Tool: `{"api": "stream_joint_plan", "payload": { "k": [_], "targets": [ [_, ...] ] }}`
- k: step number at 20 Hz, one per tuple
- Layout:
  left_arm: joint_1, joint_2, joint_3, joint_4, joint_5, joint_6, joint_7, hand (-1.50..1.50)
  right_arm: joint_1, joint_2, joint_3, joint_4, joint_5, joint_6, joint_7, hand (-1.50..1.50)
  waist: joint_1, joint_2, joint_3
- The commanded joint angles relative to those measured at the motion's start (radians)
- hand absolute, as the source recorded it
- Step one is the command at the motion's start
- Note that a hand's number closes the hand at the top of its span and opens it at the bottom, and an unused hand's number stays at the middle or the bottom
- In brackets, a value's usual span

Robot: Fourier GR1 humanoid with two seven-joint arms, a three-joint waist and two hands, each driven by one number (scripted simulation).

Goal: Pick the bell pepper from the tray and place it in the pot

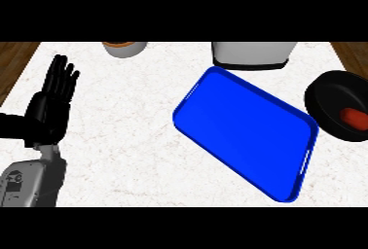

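At the left of the scene the left hand (52, 99) rests upright on its grey forearm, black fingers straight and pressed close together, pointing to the far side and holding nothing; the right hand shows nowhere. The blue tray (244, 131) lies tilted across the middle of the white counter (129, 146), and the red bell pepper (354, 116) sits inside the black pot (327, 99) at the right edge, just beside the tray's far right corner.

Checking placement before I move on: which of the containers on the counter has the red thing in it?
The black pot at the right edge holds the red bell pepper. The blue tray beside it shows nothing on it.
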Motion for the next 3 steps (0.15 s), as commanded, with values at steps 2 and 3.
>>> {"api": "stream_joint_plan", "payload": {
  "k": [2, 3],
  "targets": [
    [0.052, 0.005, -0.005, -0.096, 0.001, -0.004, 0.043, 0.0, 0.079, 0.012, -0.004, -0.005, -0.066, 0.027, -0.056, -1.5, 0.002, -0.003, -0.001],
    [0.017, -0.007, -0.003, -0.052, -0.007, 0.014, 0.031, 0.0, 0.056, -0.078, -0.026, 0.156, -0.063, 0.045, -0.132, -1.5, 0.006, 0.001, 0.001]
  ]
}}
